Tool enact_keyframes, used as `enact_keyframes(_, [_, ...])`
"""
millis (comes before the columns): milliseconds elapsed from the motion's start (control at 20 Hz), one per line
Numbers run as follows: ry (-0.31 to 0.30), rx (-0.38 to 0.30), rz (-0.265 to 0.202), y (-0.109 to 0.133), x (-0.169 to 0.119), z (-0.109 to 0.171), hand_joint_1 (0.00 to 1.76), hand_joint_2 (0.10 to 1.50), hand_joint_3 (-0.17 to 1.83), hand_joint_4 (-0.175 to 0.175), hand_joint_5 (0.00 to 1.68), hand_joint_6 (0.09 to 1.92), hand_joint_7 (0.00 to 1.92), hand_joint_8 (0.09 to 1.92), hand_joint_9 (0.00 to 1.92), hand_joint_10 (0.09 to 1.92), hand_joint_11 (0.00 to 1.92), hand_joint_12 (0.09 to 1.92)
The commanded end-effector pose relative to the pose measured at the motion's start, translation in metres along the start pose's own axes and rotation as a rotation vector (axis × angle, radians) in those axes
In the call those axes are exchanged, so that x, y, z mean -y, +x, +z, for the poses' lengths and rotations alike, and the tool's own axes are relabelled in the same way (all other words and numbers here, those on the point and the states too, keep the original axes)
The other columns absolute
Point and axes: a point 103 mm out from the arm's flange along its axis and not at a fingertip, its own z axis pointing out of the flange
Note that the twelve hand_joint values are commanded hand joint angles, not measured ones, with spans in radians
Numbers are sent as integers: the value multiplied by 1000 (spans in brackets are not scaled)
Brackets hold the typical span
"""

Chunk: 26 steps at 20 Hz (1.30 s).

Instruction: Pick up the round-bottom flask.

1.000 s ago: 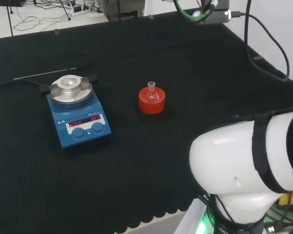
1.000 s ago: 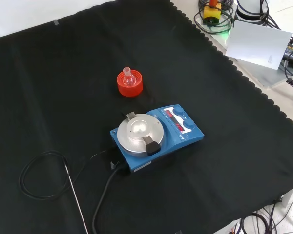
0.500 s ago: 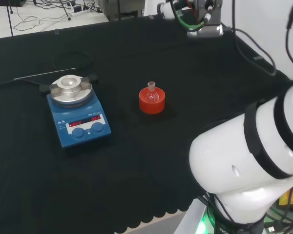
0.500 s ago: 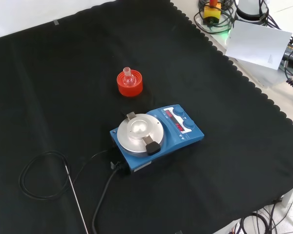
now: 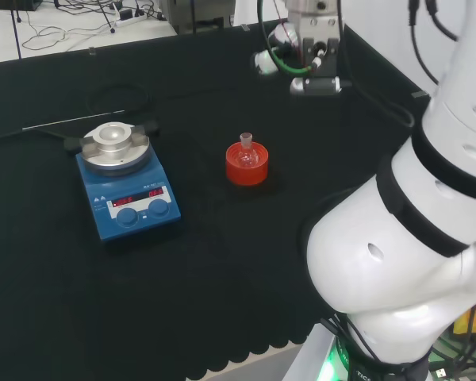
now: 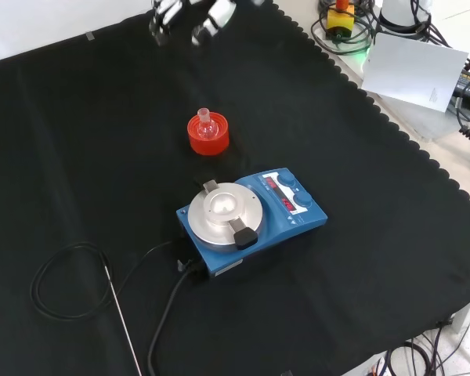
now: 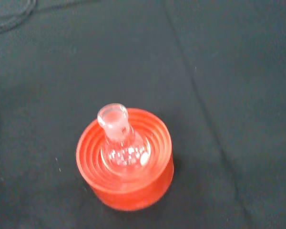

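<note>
Round-bottom flask (image 7: pixel 118 143) sits upright in the red ribbed stand (image 5: pixel 246 166), mid-cloth, beside the blue stirrer plate (image 6: pixel 251 219). Unmoved. Hand (image 6: pixel 192 16) has newly swung in above, well apart; finger posture cannot be told. Approach under way, grasp not started.

We see a bench covered with black cloth (image 6: pixel 360 258). In the front view, a red ribbed stand (image 6: pixel 208 139) sits near centre; a blue hotplate stirrer (image 6: pixel 251 218) lies at its 5 o'clock, its black cable (image 6: pixel 66 282) coiled at 8 o'clock
</note>
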Motion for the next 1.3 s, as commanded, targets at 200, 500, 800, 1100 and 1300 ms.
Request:
enact_keyframes(200, [13,-126,9,-4,-41,45,472,1126,211,-27,425,273,161,646,331,707,121,1396])
enact_keyframes(500, [38,-136,-1,-5,-46,69,620,1030,193,-26,413,246,169,655,351,708,145,1393])
enact_keyframes(800, [63,-130,-7,-1,-44,84,779,798,462,-24,477,121,181,674,388,698,177,1386])
enact_keyframes(1100, [78,-141,-31,4,-37,97,828,722,549,-24,526,120,202,686,411,702,196,1381])
enact_keyframes(1300, [77,-145,-49,5,-31,103,843,685,580,-24,535,122,215,687,436,698,212,1377])
